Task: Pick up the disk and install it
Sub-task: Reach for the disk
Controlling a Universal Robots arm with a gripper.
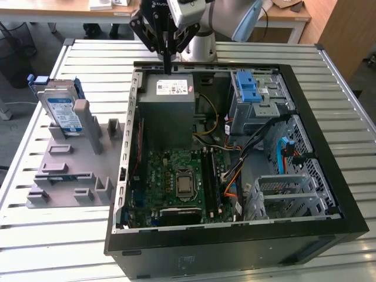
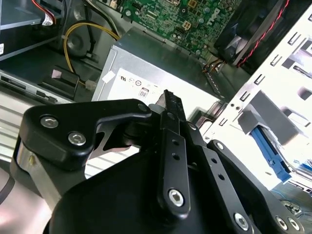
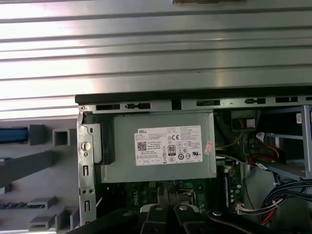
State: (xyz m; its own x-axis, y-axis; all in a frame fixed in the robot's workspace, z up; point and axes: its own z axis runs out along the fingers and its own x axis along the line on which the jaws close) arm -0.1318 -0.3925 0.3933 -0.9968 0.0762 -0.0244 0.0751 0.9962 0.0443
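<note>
- Exterior view: gripper pressed together and pinching nothing, poised above the far edge of the open case, right over the power supply.
- Same view: disk upright in a grey fixture, near the table edge at the exterior view's left, toward the far corner. Outside the case and well apart from the gripper.
- Inside the case: motherboard toward the near wall, drive cage with a blue handle at the far corner on the exterior view's right.
- Second wrist view: gripper with fingers closed against each other, nothing between them. Power supply just beyond the tips, motherboard past it.
- First wrist view: gripper tips together over the power supply, lined up with the motherboard only from this angle. Table slats beyond the case rim. Fixture outside the case wall, with a blue strip at its edge; cannot tell whether that is the disk.
</note>
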